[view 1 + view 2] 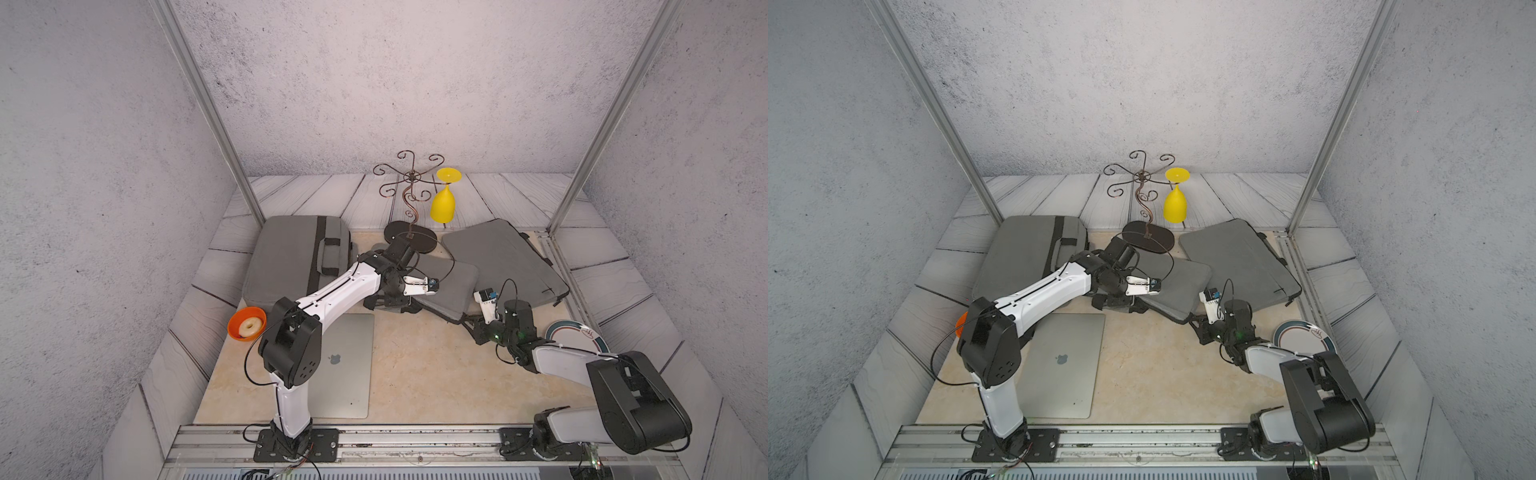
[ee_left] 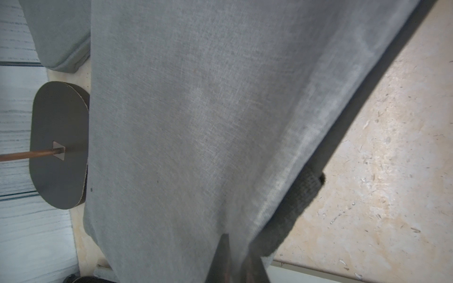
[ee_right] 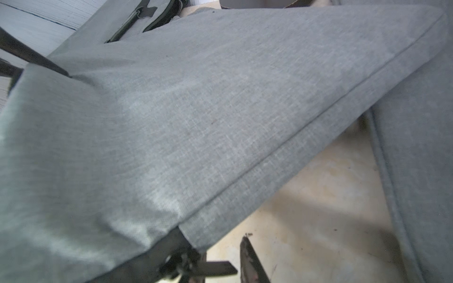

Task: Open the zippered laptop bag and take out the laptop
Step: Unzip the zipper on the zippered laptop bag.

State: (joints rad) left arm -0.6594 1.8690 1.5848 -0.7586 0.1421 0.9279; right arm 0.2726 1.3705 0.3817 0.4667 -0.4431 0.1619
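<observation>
A grey zippered laptop bag lies mid-table, its near edge lifted. My left gripper is shut on the fabric of that edge, next to a black woven strap. My right gripper sits at the bag's near right corner. Its jaws stand apart, with the black zipper pull lying across the gap. One finger shows; the other is partly hidden behind the pull and the corner. A silver laptop lies flat on the table at front left, partly under my left arm.
Two more grey bags lie at back left and back right. A wire stand with a hanging yellow glass is behind the middle bag. An orange bowl sits far left, a plate near my right arm.
</observation>
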